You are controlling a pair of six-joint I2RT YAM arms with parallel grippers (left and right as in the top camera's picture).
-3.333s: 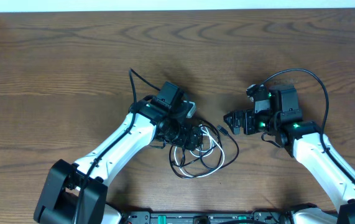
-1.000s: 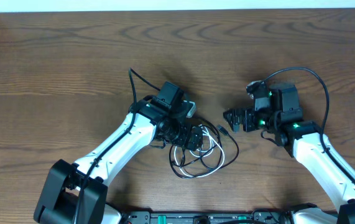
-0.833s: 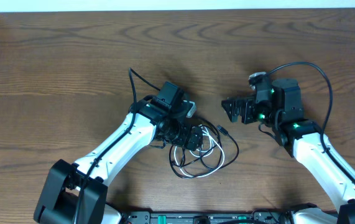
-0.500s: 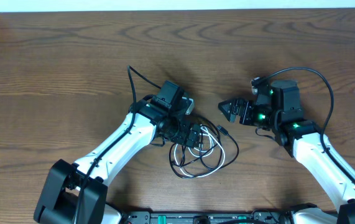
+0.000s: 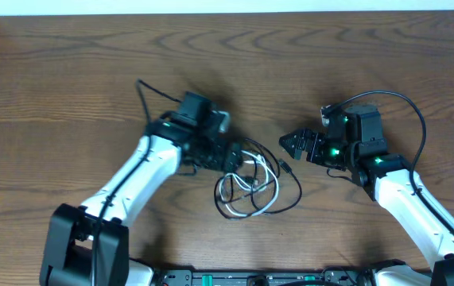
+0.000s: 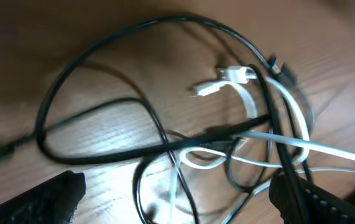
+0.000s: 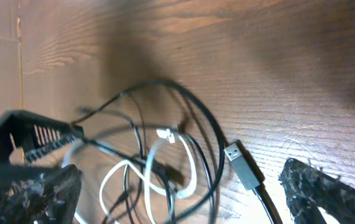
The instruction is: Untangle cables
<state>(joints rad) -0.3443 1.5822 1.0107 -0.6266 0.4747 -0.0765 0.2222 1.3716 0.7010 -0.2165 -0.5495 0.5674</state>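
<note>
The cables lie tangled on the wooden table: white loops wound through longer black ones. A black USB plug lies at the tangle's right edge. My left gripper is open at the tangle's upper left. In its wrist view the black strands and white strands run between its fingers, and a small white plug lies ahead. My right gripper is open just above the USB plug, with the black loop and white cable between its fingers.
A thicker black wire arcs over the right arm, and another rises behind the left wrist. Bare wood lies at the back and far left. The table's far edge meets a white wall.
My left arm has swung up and to the left, and the tangle's black loop has been drawn up and left with it. The right gripper has shifted slightly up and left.
</note>
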